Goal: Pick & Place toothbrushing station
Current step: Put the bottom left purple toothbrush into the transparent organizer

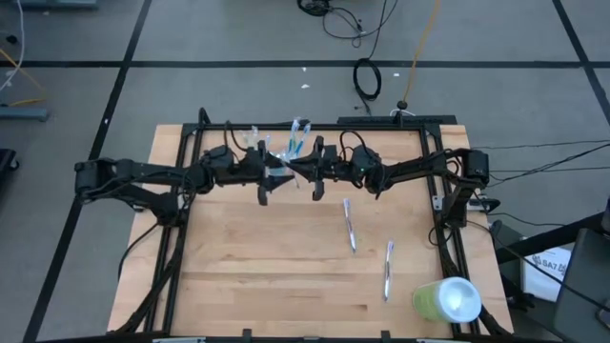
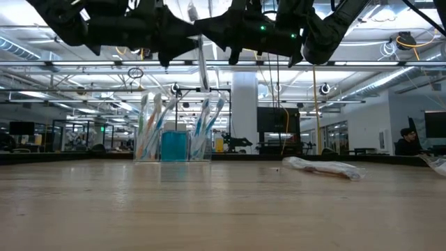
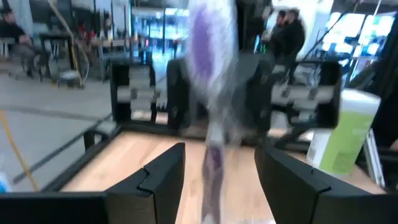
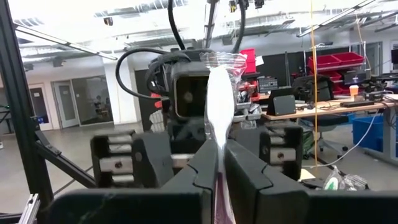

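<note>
A wrapped toothbrush (image 4: 219, 118) stands upright in the middle of the right wrist view, its pale head reaching up past the facing arm, its lower end hidden between the dark fingers. The right gripper (image 4: 219, 171) has its jaws pressed together on it. In the left wrist view the same brush (image 3: 211, 93) is a blurred white and purple streak down the frame's centre, running between the left gripper (image 3: 219, 180) fingers, which stand spread on either side and do not touch it.

In the high view the two grippers meet nose to nose in the upper middle of the frame, left gripper (image 1: 270, 177) and right gripper (image 1: 310, 171), above the wooden table (image 1: 248, 276); the brush itself is too small there to make out. Just behind them, at the table's far edge, sits the clear cup (image 1: 297, 141) with blue brushes sticking out. The low view shows that cup (image 2: 174, 146) left of centre, holding blue, green, orange and white brushes, its base blurred.

Two more wrapped toothbrushes lie flat in the lower right part of the high view, one (image 1: 349, 225) near the centre and one (image 1: 388, 270) farther down. A lime-green cylinder (image 1: 446, 299) with a white end lies at the lower right, and stands wholly inside the left wrist view's right edge (image 3: 342, 134).

People (image 3: 286, 34) stand far behind, indistinct.
</note>
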